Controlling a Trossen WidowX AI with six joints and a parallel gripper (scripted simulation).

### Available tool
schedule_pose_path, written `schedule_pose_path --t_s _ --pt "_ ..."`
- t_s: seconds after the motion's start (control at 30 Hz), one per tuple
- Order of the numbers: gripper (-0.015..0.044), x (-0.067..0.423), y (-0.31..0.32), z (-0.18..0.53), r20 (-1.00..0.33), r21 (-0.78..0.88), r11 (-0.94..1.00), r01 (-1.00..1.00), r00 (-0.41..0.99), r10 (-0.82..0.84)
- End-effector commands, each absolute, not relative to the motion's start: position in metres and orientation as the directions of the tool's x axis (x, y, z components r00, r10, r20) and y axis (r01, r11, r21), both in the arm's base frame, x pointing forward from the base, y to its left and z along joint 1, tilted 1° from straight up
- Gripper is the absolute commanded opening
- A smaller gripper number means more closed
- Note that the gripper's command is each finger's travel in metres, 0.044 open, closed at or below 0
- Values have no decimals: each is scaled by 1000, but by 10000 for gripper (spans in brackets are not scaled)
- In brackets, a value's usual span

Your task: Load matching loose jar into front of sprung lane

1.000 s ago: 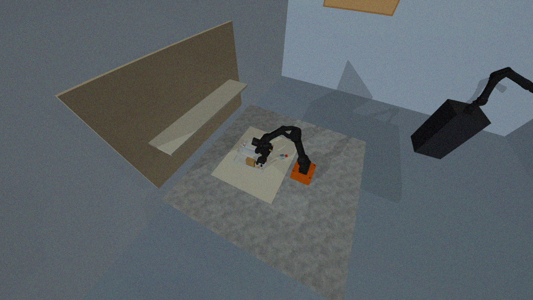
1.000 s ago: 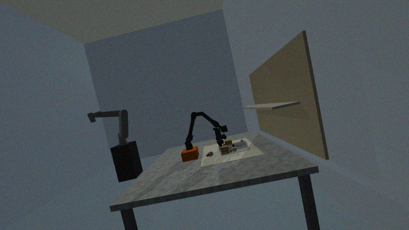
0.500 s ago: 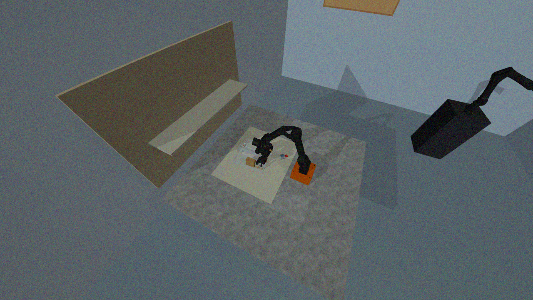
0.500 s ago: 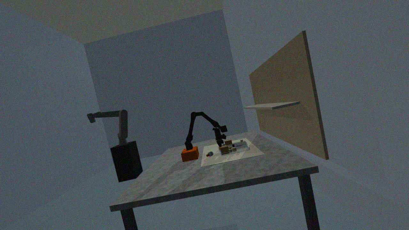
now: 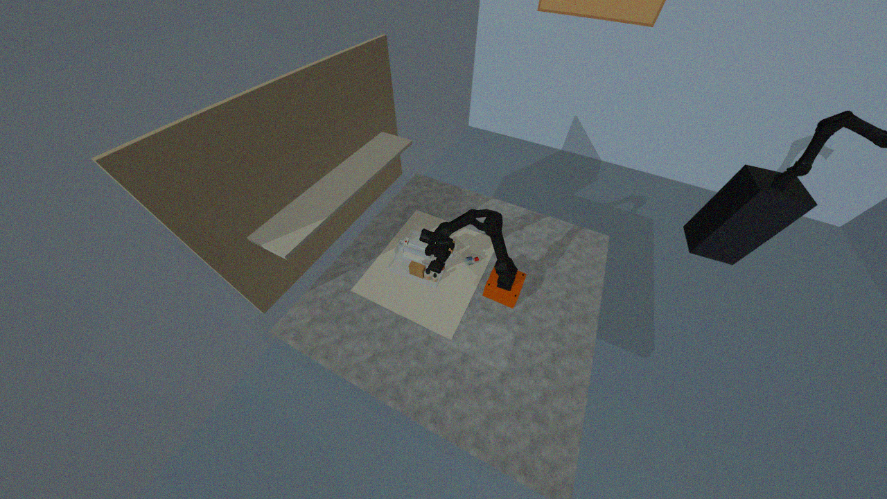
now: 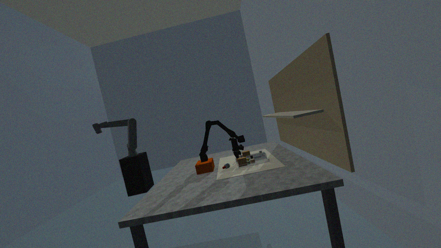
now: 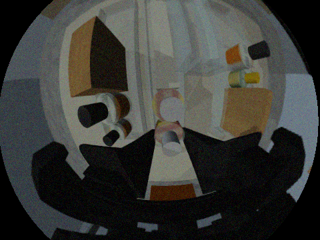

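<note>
In the wrist view my gripper (image 7: 168,132) is shut on a pink jar with a white lid (image 7: 172,143). The jar stands upright between the fingers at the near end of the clear-walled lane (image 7: 178,40). A second matching pink jar with a white lid (image 7: 169,111) stands just beyond it in the same lane, close to or touching it. The arm's orange base shows beyond the lane's near end below the held jar. The pusher plate is hidden behind the jars. In the top and exterior views the gripper (image 5: 434,264) (image 6: 237,155) is low over the lane rack (image 5: 406,249) (image 6: 260,156).
Left of the lane are a brown box (image 7: 95,55) and two black-lidded jars (image 7: 93,114) (image 7: 114,135). Right of it are an orange jar (image 7: 245,53), a yellow-green jar (image 7: 244,79) and a tan box (image 7: 247,111). A red-lidded jar (image 5: 472,259) (image 6: 226,166) lies on the mat (image 5: 421,303) near the orange arm base (image 5: 503,287).
</note>
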State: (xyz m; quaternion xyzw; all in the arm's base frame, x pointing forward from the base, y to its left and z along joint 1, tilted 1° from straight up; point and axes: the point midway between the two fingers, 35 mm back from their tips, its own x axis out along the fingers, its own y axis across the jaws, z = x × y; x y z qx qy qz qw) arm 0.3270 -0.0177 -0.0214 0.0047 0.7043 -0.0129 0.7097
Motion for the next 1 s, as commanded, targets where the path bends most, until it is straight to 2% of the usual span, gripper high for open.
schedule_pose_path --t_s 0.0,0.17,0.2,0.73,0.97 --pt "131 327 -18 -21 -1000 -10 1000 26 7 -10" --pt "263 327 -18 -21 -1000 -10 1000 26 7 -10" --pt "270 327 -18 -21 -1000 -10 1000 26 7 -10" --pt "270 326 -18 -1 -1000 -10 1000 26 7 -10" --pt "270 310 -18 0 -1000 -10 1000 26 6 -10"
